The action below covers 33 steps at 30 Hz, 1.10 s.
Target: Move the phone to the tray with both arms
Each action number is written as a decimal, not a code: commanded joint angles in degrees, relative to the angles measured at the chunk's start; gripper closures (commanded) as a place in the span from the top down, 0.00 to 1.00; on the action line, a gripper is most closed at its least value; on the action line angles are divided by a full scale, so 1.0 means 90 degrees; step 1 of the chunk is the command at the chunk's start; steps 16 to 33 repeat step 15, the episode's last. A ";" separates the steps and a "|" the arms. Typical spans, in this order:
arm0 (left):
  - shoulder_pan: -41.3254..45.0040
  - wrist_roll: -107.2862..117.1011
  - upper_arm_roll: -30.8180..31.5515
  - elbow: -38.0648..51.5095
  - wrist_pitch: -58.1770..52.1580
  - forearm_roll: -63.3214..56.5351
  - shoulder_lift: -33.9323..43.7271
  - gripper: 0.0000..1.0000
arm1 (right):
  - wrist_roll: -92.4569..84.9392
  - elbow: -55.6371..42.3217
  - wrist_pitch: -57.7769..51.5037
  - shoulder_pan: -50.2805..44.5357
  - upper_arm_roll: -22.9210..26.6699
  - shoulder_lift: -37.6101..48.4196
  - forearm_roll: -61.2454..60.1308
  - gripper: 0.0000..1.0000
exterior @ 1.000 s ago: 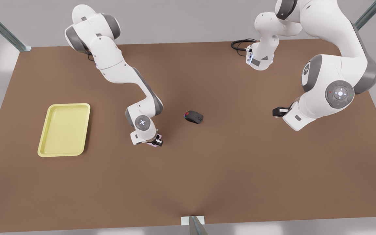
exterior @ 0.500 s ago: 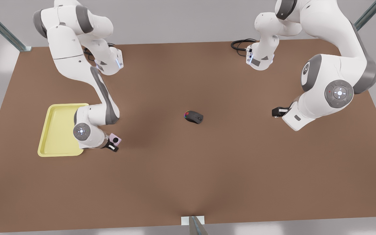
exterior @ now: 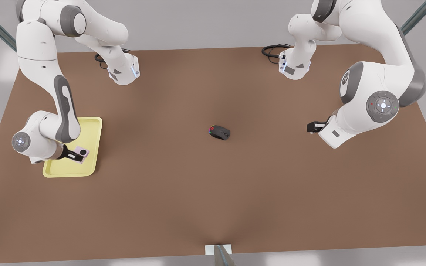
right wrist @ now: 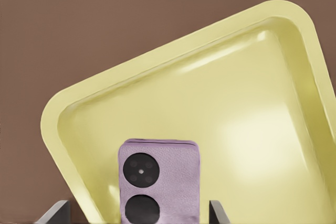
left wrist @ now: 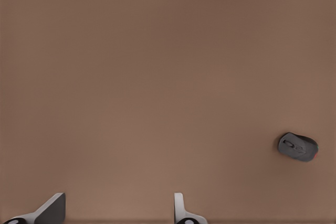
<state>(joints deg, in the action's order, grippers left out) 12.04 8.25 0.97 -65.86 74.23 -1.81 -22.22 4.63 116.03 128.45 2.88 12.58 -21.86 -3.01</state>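
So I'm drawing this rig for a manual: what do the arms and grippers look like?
Both arms are glossy white, rounded segments with grey joint sections. Round grey caps at the wrists carry a small lit white dot. Blue lights glow on the bases, with black cables coiled behind. The right gripper and left gripper are black.

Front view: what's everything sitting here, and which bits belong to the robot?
phone: one, lilac, lying in the tray
tray: one, pale yellow, front view's left of the table
mouse: one, black, middle of the table
cable: two, black, far table edge
table: one, brown
right gripper: one, black, open by the phone
left gripper: one, black, open, waiting at the front view's right
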 commanded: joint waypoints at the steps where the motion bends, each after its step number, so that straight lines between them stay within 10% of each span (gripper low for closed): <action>1: 0.0000 0.0050 0.0000 0.0003 -0.0005 -0.0004 0.0008 1.00 | -0.3805 -0.0001 -0.0034 -0.0007 0.0008 0.0017 -0.0017 1.00; 11: 0.0000 -0.0028 0.0010 0.0013 0.0112 -0.0062 0.0018 1.00 | -0.1061 -0.3654 -0.5170 0.0081 -0.1222 0.1921 0.0070 1.00; 33: 0.0048 -0.0038 0.0020 0.0022 0.0112 -0.0072 0.0008 1.00 | -0.0592 -0.4103 -0.5258 0.0003 -0.1281 0.1931 0.0080 1.00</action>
